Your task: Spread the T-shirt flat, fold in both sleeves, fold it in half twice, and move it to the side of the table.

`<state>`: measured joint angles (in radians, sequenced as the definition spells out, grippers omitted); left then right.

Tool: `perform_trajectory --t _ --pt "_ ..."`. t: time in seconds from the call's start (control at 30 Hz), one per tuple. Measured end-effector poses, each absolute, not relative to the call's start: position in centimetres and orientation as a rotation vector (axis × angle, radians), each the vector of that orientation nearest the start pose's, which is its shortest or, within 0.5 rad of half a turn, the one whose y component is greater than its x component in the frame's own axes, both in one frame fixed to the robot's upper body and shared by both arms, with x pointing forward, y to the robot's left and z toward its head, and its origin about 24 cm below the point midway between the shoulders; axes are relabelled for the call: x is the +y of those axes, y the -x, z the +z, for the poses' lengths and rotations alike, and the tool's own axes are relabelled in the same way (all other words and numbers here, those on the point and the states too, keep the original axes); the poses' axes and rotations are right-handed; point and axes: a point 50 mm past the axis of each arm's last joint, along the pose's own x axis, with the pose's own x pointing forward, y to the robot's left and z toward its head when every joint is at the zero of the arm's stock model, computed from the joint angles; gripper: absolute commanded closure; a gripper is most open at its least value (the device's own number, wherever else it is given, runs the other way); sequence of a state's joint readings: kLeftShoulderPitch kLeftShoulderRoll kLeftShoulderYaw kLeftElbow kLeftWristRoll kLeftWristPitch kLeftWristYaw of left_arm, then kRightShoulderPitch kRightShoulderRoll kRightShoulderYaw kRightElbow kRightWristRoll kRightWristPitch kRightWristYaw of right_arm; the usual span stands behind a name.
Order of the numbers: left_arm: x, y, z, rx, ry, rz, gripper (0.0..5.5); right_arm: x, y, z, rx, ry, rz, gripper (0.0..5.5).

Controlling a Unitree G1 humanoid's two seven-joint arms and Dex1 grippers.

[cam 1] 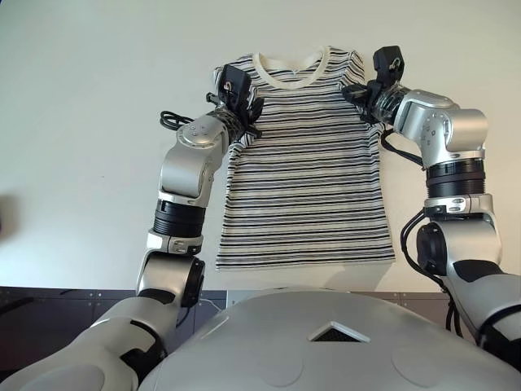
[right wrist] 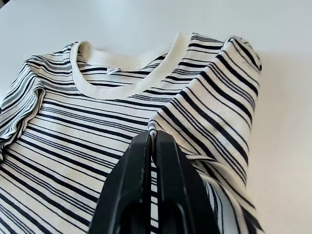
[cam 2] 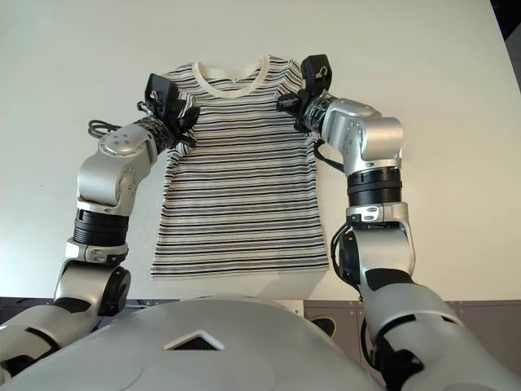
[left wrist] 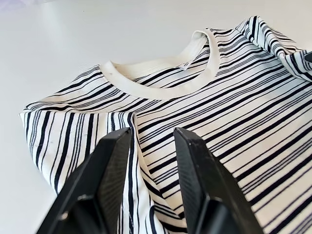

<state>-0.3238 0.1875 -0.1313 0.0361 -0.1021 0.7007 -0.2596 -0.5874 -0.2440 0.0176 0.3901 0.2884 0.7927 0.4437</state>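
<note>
Left eye view: T-shirt (cam 1: 305, 187) lies flat on the white table (cam 1: 81, 98), hem nearest the robot, sleeves tucked in. Up at the shoulders, left gripper (left wrist: 151, 134) sits open over one sleeve, right gripper (right wrist: 152, 134) is pinched shut on the other's fold. Collar's farthest.

Striped T-shirt (cam 2: 240, 187) lies flat on the white desk (cam 2: 423, 65), cream collar (cam 2: 232, 85) at the far end, hem (cam 2: 240, 265) close to the robot. Both sleeves look tucked in, so the sides run nearly straight. Left gripper (cam 2: 186, 122) sits on the left shoulder, right gripper (cam 2: 289, 103) on the right shoulder, both touching cloth. A black cable (cam 2: 102, 128) loops out from the left arm's wrist.
</note>
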Motion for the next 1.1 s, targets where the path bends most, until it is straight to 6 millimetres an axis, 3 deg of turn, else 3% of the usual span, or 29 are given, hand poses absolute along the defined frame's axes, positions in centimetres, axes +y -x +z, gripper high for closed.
perform_trajectory --t 0.07,0.2,0.37,0.43,0.57,0.7,0.83,0.93,1.1 --pt "12.7 -29.7 5.2 0.458 -0.113 -0.405 3.86 -13.6 -33.9 6.7 0.593 -0.117 0.557 5.37" --pt "12.6 -29.7 5.2 0.457 -0.113 -0.403 3.86 -12.6 -34.3 7.2 0.563 -0.105 0.6 4.77" --pt "12.7 -29.8 5.2 0.456 -0.111 -0.396 3.86 -12.2 -34.2 8.4 0.527 -0.125 0.678 4.77" --pt "12.7 -29.7 5.0 0.46 -0.107 -0.392 3.86 -13.2 -34.3 9.1 0.51 -0.121 0.679 4.77" --pt "13.0 -29.5 4.8 0.466 -0.11 -0.385 3.86 -17.2 -33.8 10.5 0.463 -0.071 0.621 4.77" --pt "14.1 -28.4 4.7 0.437 -0.217 -0.436 3.86 -20.1 -31.6 8.4 0.497 0.108 0.605 4.77" --pt "15.5 -26.7 4.5 0.427 -0.331 -0.513 3.86 -20.4 -29.0 4.6 0.587 0.208 0.63 4.77" --pt "16.2 -26.5 4.4 0.437 -0.361 -0.515 3.86 -19.8 -28.2 3.9 0.574 0.233 0.662 4.77" --pt "16.1 -26.5 4.4 0.431 -0.36 -0.518 3.86 -18.6 -28.0 4.7 0.501 0.291 0.688 4.77"
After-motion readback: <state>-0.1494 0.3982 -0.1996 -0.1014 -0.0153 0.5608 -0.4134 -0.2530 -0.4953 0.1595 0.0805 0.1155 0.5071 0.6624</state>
